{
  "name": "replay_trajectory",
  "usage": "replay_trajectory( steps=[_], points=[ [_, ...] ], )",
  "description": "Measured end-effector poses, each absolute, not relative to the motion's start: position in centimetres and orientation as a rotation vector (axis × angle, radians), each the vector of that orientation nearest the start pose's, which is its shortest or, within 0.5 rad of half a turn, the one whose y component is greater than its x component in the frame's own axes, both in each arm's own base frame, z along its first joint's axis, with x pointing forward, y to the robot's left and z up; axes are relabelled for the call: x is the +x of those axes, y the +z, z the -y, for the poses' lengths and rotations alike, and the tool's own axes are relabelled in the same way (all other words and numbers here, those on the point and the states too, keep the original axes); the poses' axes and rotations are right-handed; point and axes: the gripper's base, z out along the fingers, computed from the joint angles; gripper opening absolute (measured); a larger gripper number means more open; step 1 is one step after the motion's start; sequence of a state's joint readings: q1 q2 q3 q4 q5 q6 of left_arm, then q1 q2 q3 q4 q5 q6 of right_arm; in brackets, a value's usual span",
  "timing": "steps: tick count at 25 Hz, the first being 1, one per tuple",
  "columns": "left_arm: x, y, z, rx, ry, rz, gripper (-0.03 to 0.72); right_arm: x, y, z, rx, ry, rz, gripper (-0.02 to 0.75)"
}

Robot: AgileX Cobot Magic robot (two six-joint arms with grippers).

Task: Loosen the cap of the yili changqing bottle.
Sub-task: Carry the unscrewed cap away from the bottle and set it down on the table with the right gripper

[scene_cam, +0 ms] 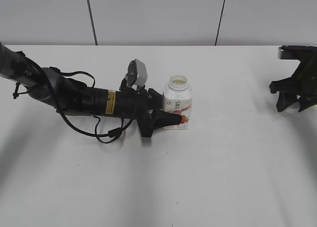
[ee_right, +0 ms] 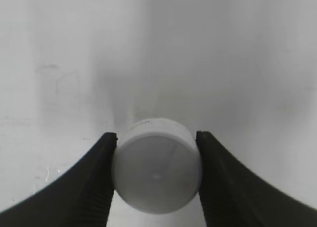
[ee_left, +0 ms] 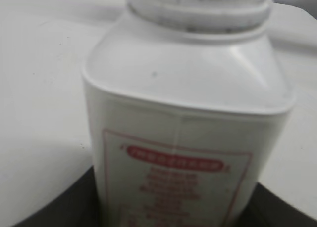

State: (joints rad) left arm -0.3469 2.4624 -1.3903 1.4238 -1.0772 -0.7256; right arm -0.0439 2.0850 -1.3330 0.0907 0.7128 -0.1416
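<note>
- Left tool (scene_cam: 182,119) clamps the yili changqing bottle (scene_cam: 177,102), neck open.
- Right tool (ee_right: 156,180), at 3 o'clock, clamps the cap (ee_right: 157,166).
- Uncapping looks done; next, probably set it on the surface (scene_cam: 223,177).

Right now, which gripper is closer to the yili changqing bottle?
Left. The left gripper clamps the yili changqing bottle low on its body; the right gripper is far off at the table's right edge, gripping the cap.

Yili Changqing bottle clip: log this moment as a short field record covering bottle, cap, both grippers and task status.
bottle: yili changqing bottle upright on the white table, neck open
cap: cap off the bottle, far to the right of it
left gripper: left gripper clamped on the bottle's lower body
right gripper: right gripper shut on the cap
status: cap already removed
</note>
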Motion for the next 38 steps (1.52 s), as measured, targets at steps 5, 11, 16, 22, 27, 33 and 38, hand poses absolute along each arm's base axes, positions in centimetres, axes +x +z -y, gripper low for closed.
replay_trajectory(
  steps=[5,11,16,22,27,33,38],
  points=[
    [38.18,4.41,22.23,1.332,-1.069,-1.569,0.382,40.10,12.34,1.22,-0.046,0.070,-2.940,0.386],
    [38.18,4.41,22.23,1.332,-1.069,-1.569,0.382,40.09,12.34,1.22,-0.045,0.071,-2.941,0.386],
    [38.18,4.41,22.23,1.332,-1.069,-1.569,0.382,40.09,12.34,1.22,-0.045,0.071,-2.941,0.386],
    [38.18,4.41,22.23,1.332,-1.069,-1.569,0.382,40.08,12.34,1.22,-0.038,0.072,-2.943,0.386],
    [38.18,4.41,22.23,1.332,-1.069,-1.569,0.382,40.04,12.33,1.21,-0.027,0.074,-2.948,0.386],
    [38.18,4.41,22.23,1.332,-1.069,-1.569,0.382,39.86,12.30,1.19,-0.024,0.078,-2.967,0.442],
    [38.18,4.41,22.23,1.332,-1.069,-1.569,0.382,39.83,12.29,1.19,-0.024,0.080,-2.970,0.505]
  ],
)
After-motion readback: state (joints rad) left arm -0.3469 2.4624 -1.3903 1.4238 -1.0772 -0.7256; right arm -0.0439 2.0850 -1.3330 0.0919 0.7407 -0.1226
